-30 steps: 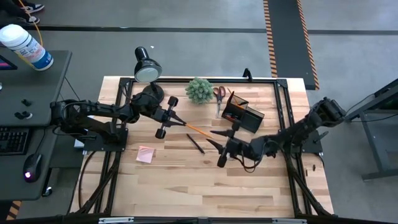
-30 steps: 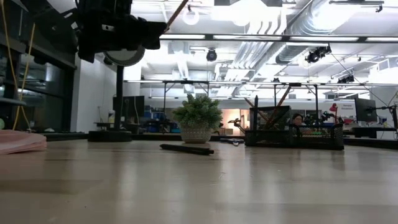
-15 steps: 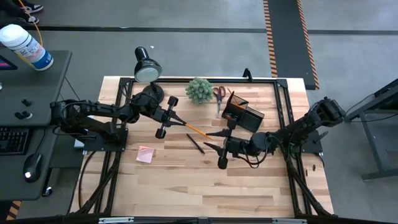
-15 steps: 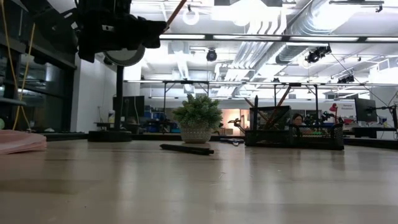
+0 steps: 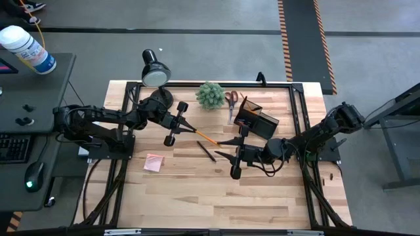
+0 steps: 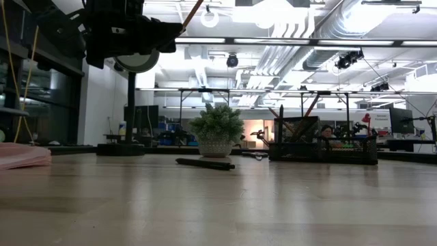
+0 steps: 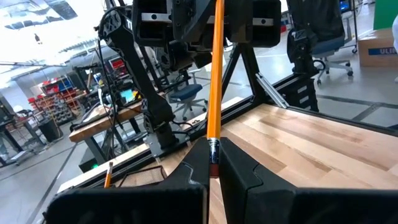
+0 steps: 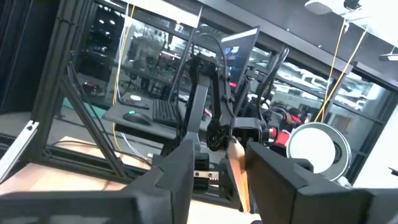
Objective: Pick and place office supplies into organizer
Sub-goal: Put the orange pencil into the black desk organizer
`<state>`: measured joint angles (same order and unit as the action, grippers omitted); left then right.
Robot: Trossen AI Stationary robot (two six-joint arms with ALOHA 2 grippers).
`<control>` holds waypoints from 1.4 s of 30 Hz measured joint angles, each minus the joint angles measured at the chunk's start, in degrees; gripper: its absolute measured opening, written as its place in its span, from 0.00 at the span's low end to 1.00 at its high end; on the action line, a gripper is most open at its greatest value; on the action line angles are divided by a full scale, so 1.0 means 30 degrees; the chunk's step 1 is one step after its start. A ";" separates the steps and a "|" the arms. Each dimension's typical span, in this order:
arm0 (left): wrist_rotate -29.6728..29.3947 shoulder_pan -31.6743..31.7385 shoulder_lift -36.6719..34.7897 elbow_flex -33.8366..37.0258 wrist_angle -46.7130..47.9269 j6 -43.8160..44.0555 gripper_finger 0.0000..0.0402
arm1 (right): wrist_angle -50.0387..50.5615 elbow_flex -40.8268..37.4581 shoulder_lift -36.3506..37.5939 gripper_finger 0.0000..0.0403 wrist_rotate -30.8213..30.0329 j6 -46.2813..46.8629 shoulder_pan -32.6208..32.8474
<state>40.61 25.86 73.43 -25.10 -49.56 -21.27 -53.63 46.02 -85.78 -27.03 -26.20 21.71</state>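
Wood, matt black hardware and a few glossy accents

The table [image 5: 197,190] is pale butcher-block wood, its planks smooth with a soft satin sheen, framed by matt black metal rails [image 5: 298,124]. Both arms look like matt dark plastic and metal; the left gripper [image 7: 211,168] pinches a glossy orange-lacquered pencil [image 7: 215,74] with a shiny metal band. The lamp [image 5: 155,73] has a black shell and a bright reflective face. The plant [image 5: 210,95] looks fuzzy and rough. The organizer [image 5: 257,120] is matt black; the sticky-note pad [image 5: 154,162] is flat pink paper.
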 joint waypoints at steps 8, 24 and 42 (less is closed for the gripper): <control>0.0114 -0.0006 0.0013 0.0000 0.0072 -0.0316 0.00 | -0.0053 0.0000 0.0019 0.06 -0.0242 -0.0896 -0.0007; -0.0396 -0.0016 0.0022 0.0001 0.0050 -0.0897 0.14 | 0.0481 0.0029 0.0044 0.04 -0.0796 -0.0350 -0.0007; -0.2810 0.0000 0.0000 -0.0015 0.0166 -0.0886 0.40 | 0.6293 -0.0015 0.2048 0.04 -1.2908 0.1285 0.0735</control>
<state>32.18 25.86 73.43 -25.15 -49.06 -23.93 -34.75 45.98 -79.63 -65.75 -22.35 23.92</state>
